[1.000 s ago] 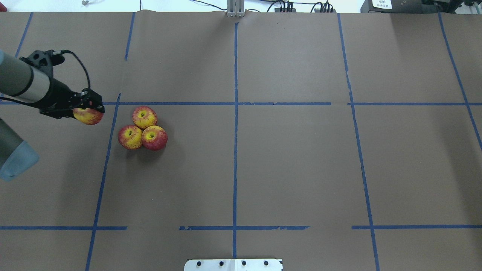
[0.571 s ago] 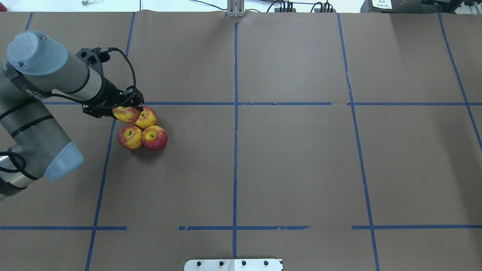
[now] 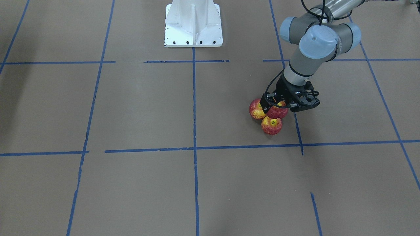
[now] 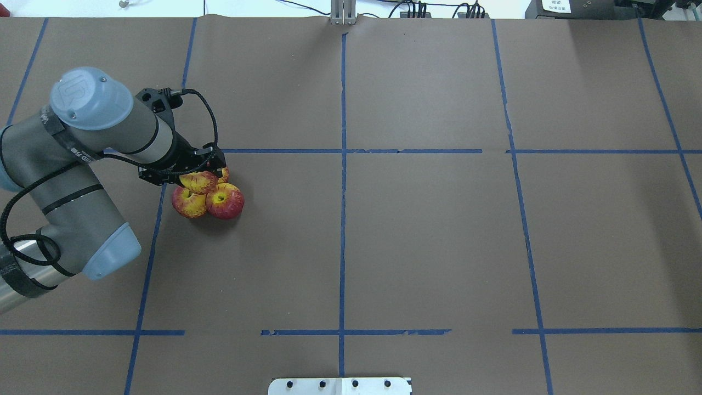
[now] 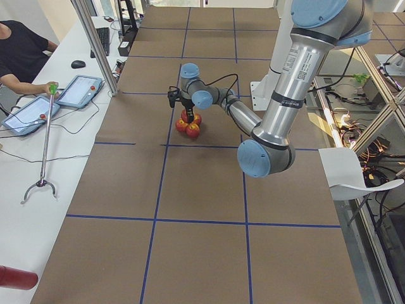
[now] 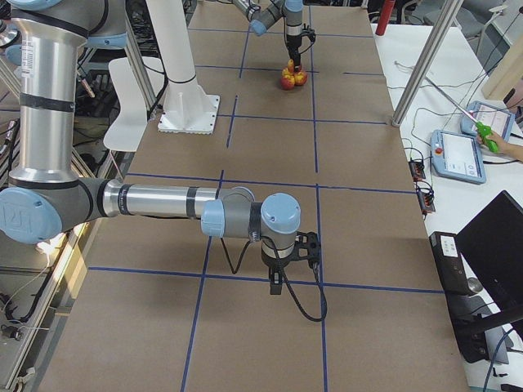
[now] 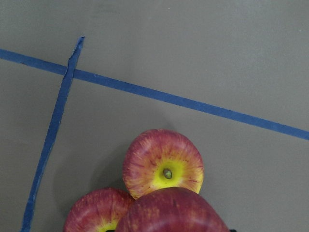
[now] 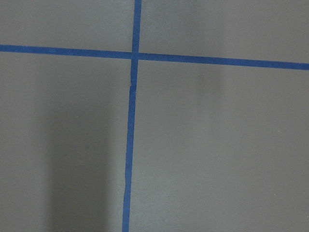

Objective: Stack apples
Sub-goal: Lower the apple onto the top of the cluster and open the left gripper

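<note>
Three red-and-yellow apples sit touching in a cluster on the brown table: two near ones (image 4: 189,202) (image 4: 225,201), and a far one (image 4: 222,174) mostly hidden under my left gripper (image 4: 201,174). That gripper is shut on a fourth, darker apple (image 4: 198,181) and holds it just over the middle of the cluster. The front-facing view shows the held apple (image 3: 278,111) over the others (image 3: 257,110) (image 3: 271,125). In the left wrist view it (image 7: 171,212) fills the bottom edge above two table apples (image 7: 163,164) (image 7: 96,213). My right gripper (image 6: 286,263) shows only in the exterior right view; it is open.
Blue tape lines (image 4: 342,164) divide the brown table. The white robot base (image 3: 193,23) stands at the table's near edge. A person sits at a side bench with tablets (image 5: 76,92) beyond the table's far edge.
My left gripper has carried the apple rightward from the table's left side to above the three-apple cluster, and now covers the far apple.
</note>
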